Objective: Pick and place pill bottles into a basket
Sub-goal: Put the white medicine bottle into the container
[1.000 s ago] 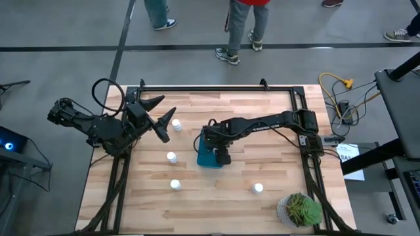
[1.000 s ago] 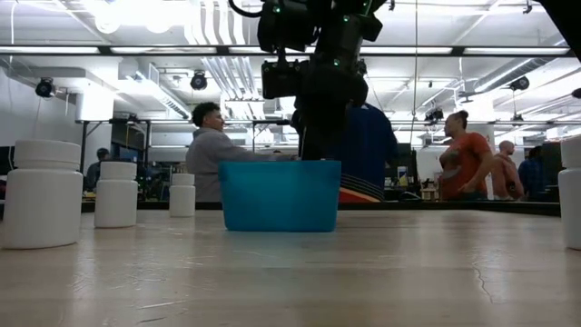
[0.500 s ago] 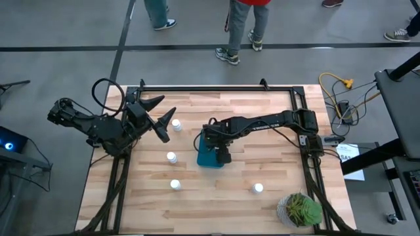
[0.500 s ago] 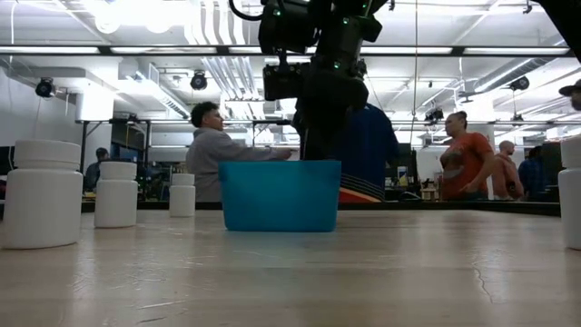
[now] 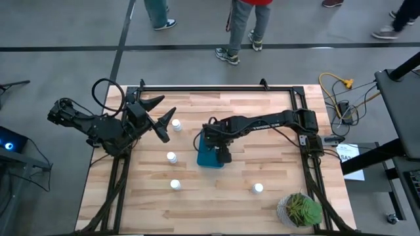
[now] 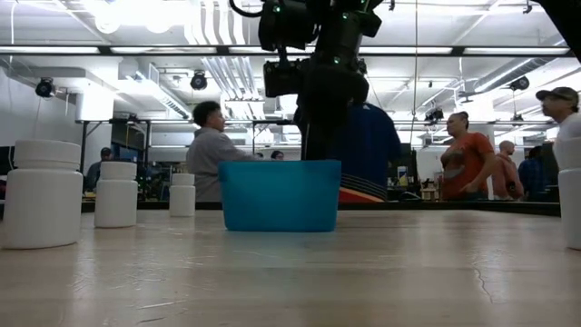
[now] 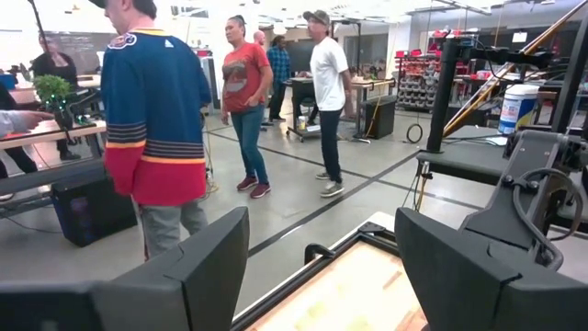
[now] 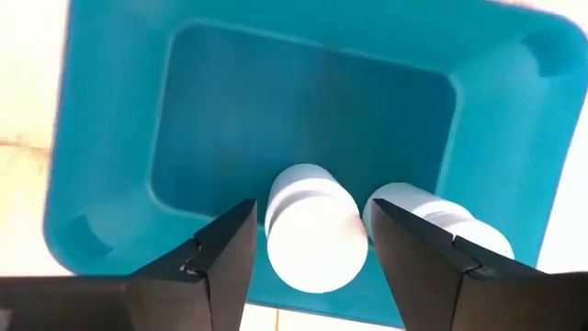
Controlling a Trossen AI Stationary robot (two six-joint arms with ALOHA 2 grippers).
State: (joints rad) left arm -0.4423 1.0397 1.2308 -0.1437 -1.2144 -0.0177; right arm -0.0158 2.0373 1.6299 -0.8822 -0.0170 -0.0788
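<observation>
The teal basket (image 5: 209, 159) stands at the table's middle. My right gripper (image 8: 312, 207) points down into it, open, its fingers on either side of a white pill bottle (image 8: 312, 230) that lies in the basket with a small gap at each side. A second pill bottle (image 8: 432, 221) lies beside it in the basket. Several more pill bottles stand on the table: at the far left (image 5: 176, 123), left of the basket (image 5: 171, 157), near left (image 5: 175, 185) and near right (image 5: 258, 189). My left gripper (image 5: 159, 118) hangs open in the air over the table's left side.
A green potted plant (image 5: 300, 210) stands at the table's near right corner. Black frame rails (image 5: 216, 88) run along the table's edges. People stand on the floor beyond the far edge. Bare wood (image 5: 262, 144) lies to the right of the basket.
</observation>
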